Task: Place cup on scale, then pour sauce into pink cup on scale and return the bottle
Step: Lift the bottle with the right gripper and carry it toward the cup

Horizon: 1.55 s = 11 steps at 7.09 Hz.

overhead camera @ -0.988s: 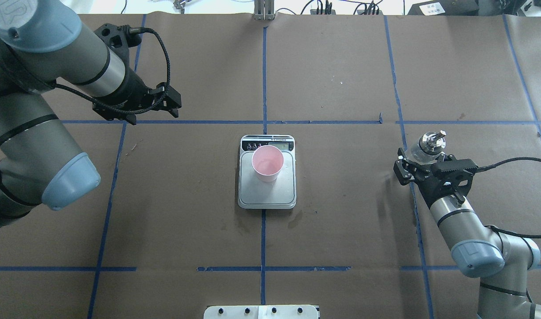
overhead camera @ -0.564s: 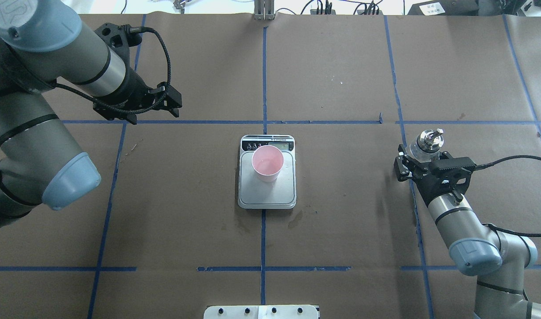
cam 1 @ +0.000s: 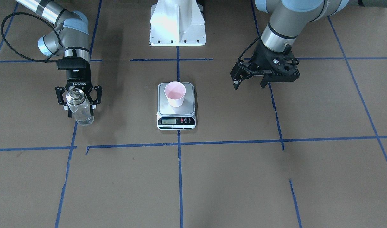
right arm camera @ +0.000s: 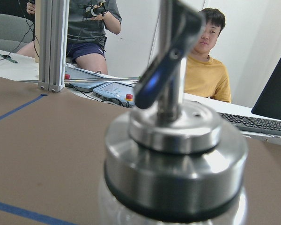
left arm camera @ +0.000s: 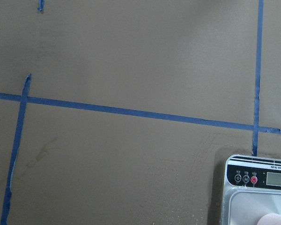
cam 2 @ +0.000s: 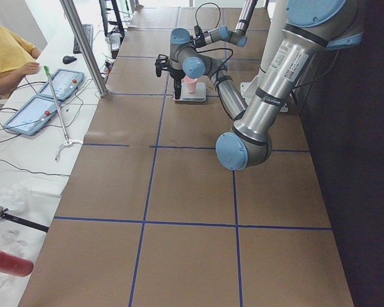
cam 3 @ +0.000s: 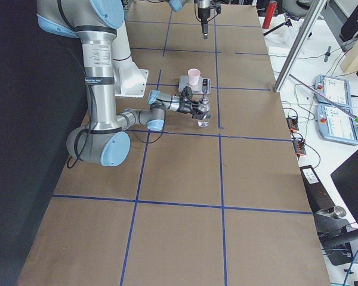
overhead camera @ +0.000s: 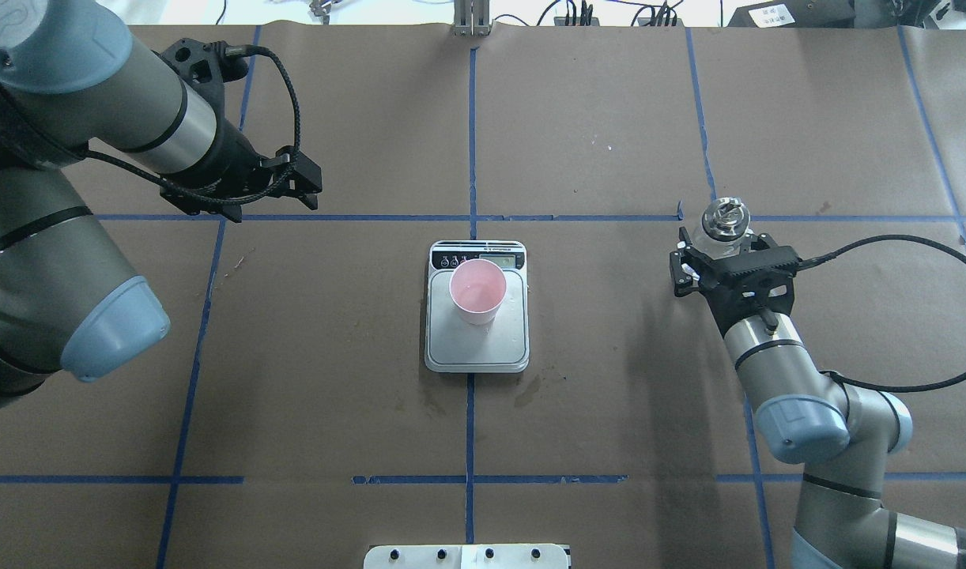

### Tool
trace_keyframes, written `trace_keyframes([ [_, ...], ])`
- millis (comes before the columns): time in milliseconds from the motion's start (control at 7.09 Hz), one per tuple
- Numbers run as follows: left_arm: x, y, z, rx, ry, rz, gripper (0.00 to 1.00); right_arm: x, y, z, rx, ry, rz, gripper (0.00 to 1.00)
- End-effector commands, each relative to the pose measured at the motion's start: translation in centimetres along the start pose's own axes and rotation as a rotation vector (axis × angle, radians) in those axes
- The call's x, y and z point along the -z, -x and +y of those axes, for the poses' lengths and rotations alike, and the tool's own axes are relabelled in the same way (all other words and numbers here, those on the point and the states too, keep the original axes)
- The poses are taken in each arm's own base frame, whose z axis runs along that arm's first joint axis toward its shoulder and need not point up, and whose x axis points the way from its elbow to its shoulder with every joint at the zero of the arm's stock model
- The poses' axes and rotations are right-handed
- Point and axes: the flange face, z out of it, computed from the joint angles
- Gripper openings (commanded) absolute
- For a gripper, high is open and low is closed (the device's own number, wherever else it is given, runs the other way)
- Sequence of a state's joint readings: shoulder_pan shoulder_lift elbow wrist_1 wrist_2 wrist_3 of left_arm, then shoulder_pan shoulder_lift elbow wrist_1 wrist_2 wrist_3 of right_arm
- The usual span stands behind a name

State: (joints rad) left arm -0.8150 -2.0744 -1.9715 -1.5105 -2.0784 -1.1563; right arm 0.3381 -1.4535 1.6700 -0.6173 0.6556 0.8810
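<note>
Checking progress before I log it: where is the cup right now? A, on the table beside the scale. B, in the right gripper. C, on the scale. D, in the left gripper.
C: the cup stands upright on the plate of the scale, while the left gripper hangs open and empty off to one side.

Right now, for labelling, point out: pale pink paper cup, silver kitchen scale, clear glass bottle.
pale pink paper cup (overhead camera: pixel 477 286), overhead view, inside
silver kitchen scale (overhead camera: pixel 475 348), overhead view, plate
clear glass bottle (overhead camera: pixel 726 215), overhead view, collar

Brown table (overhead camera: pixel 609 118), blue tape grid (overhead camera: pixel 472 142)
</note>
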Motion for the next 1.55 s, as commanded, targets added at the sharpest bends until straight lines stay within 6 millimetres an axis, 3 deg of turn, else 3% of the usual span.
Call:
trace_keyframes([
  [0, 0.7, 1.3, 0.7, -0.031, -0.003, 0.0, 0.99, -1.0, 5.4, -2.7, 0.111, 0.033, 0.046, 0.0],
  [282, 0.3, 3.4, 0.3, -0.076, -0.005, -0.025, 0.99, -1.9, 8.7, -3.7, 0.439, 0.042, 0.179, 0.0],
  [423, 0.4, 3.4, 0.2, -0.077, -0.007, -0.026, 0.99, -2.0, 11.2, -5.3, 0.483, 0.05, 0.199, 0.0],
  [564, 0.3, 4.0, 0.0, -0.077, -0.008, -0.035, 0.99, 0.0, 13.7, -4.1, 0.563, 0.005, 0.221, 0.0],
  [705, -0.2, 4.8, 0.0, -0.109, 0.001, -0.048, 1.0, 0.7, 16.7, -4.4, 0.757, -0.01, 0.255, 0.0],
  [846, 0.0, 5.3, -0.5, -0.107, -0.006, -0.052, 1.0, 0.9, 17.2, -4.8, 0.782, -0.018, 0.26, 0.0],
  [1129, -0.1, 5.3, -0.5, -0.108, -0.004, -0.053, 1.0, 0.5, 17.1, -2.8, 0.886, -0.026, 0.296, 0.0],
  [1411, -0.3, 5.2, -0.4, -0.11, -0.002, -0.052, 1.0, 0.9, 17.6, -2.5, 1.01, -0.041, 0.322, 0.0],
])
